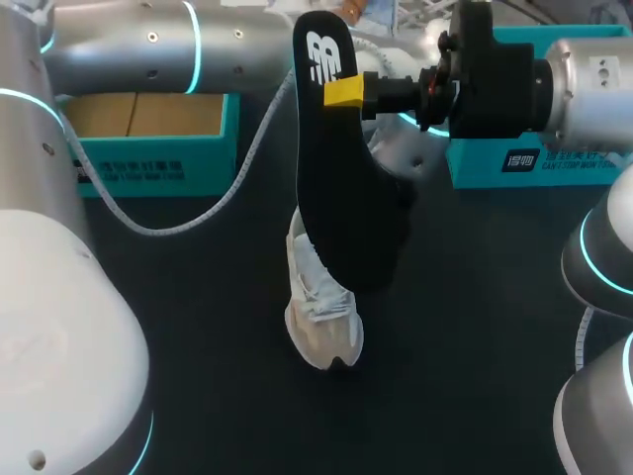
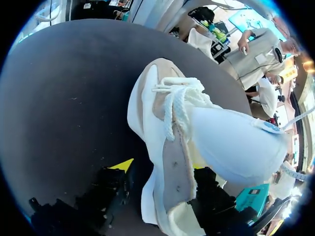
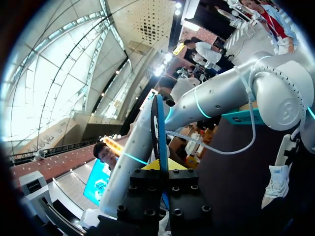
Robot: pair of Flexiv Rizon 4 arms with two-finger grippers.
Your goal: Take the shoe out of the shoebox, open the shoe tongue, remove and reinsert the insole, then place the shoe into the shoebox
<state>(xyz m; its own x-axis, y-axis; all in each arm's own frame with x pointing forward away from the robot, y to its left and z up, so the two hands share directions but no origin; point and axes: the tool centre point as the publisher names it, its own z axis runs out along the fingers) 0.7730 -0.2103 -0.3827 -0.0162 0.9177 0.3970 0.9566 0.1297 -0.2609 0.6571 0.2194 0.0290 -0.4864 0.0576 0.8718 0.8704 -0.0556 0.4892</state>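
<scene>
left gripper (image 2: pixel 160 167) releasing shoe (image 2: pixel 167 113), right gripper (image 1: pixel 341 92) raised, pinching insole (image 1: pixel 346 198)

shoe (image 1: pixel 321 317): white woven cloth, beige suede-like panels, soft rope laces
insole (image 1: pixel 341 198): black, matt, smooth
shoebox (image 1: pixel 148 158): teal card, brown inside
table (image 1: pixel 198 327): dark, matt
left arm (image 1: pixel 148 45): silver metal, satin

**Plenty of room to see, not just a dark table**

The nearest furniture here is the table (image 1: pixel 198 346). It has a flat matte top, near black from overhead. In the left wrist view it's more of a charcoal brown with a few tiny pale specks. Lighting is soft, with no glare on it.
</scene>
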